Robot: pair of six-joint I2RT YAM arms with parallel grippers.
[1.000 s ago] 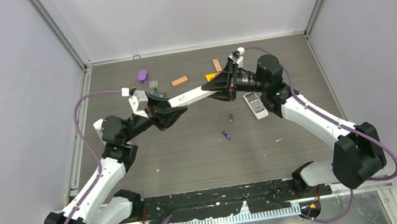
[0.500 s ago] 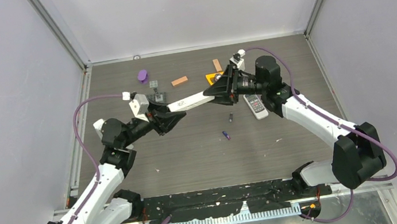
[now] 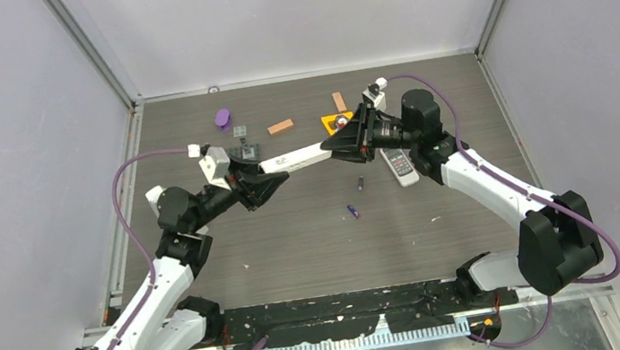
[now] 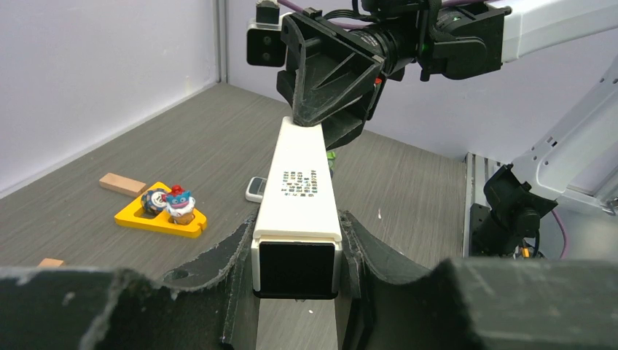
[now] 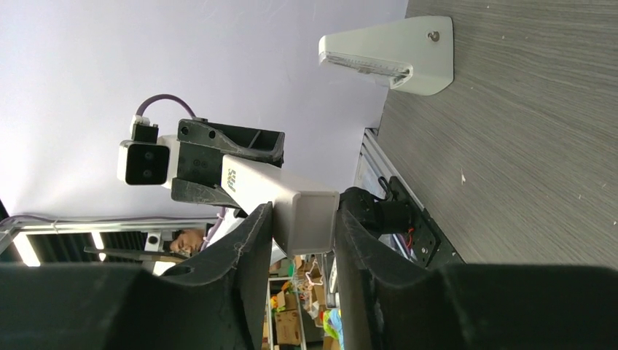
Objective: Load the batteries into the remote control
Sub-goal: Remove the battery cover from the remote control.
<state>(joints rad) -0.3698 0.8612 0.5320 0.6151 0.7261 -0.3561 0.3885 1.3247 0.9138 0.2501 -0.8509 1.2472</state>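
Note:
A long white remote is held off the table between both grippers. My left gripper is shut on its left end and my right gripper is shut on its right end. In the left wrist view the remote runs from my left gripper to the right gripper. In the right wrist view my right gripper clamps the remote's end. A dark battery and a blue-purple battery lie on the table below. The other batteries are not in view.
A small grey remote with buttons lies under the right arm. A yellow toy piece, a wooden block, an orange block, grey bits and a purple object lie at the back.
My right gripper has lowered slightly with the white remote still held between both grippers. The batteries on the table have not moved.

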